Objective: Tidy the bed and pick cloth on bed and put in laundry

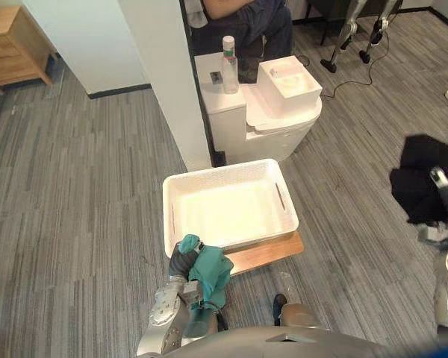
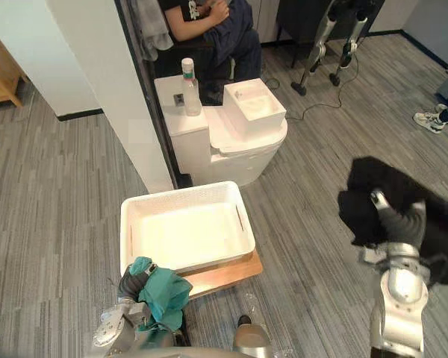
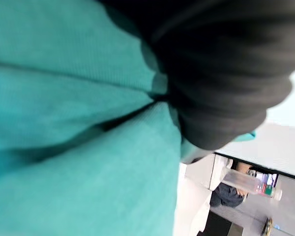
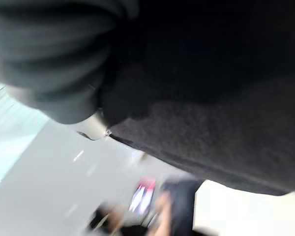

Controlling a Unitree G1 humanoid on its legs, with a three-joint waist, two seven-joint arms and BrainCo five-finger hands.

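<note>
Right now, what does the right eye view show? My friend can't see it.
A white laundry basket sits empty on a wooden board. The left hand carries a teal cloth by its near corner; the right hand carries a black cloth off to the right.

Place: a staged home room inside a lab or office
Floor: grey striped carpet (image 1: pixel 75 194)
Home signs: wooden cabinet (image 1: pixel 11 45), white toilet (image 2: pixel 239 145), laundry basket (image 1: pixel 228 205)
Lab signs: bare partition wall (image 1: pixel 168 74), seated person (image 2: pixel 209 30)
</note>
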